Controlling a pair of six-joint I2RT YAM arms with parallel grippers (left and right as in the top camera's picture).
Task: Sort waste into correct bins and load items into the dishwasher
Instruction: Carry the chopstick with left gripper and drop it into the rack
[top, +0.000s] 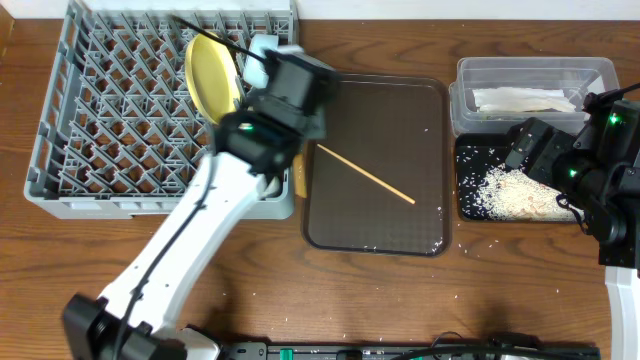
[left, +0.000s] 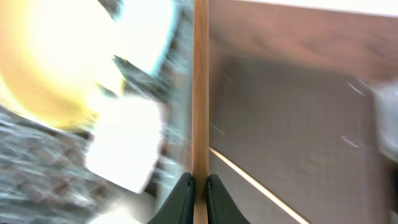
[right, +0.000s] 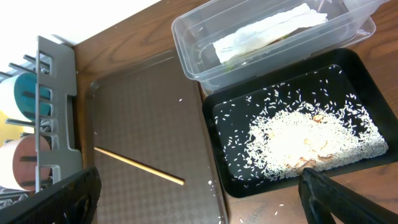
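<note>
The left gripper (left: 199, 186) pinches a chopstick (left: 200, 93) at the tray's (top: 400, 120) left edge, a second chopstick (top: 365, 174) lies on it, and the right gripper (right: 196, 193) hangs spread beyond its right edge.

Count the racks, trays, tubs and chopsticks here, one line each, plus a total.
Dish rack: 1
Trays: 2, brown tray and black tray
Clear tub: 1
Chopsticks: 2, loose chopstick on the brown tray, held chopstick in the left gripper
Total: 6

Rice (right: 298, 140) lies in the tray (right: 216, 146), wrapper (right: 267, 28) in the tub (right: 186, 50).
</note>
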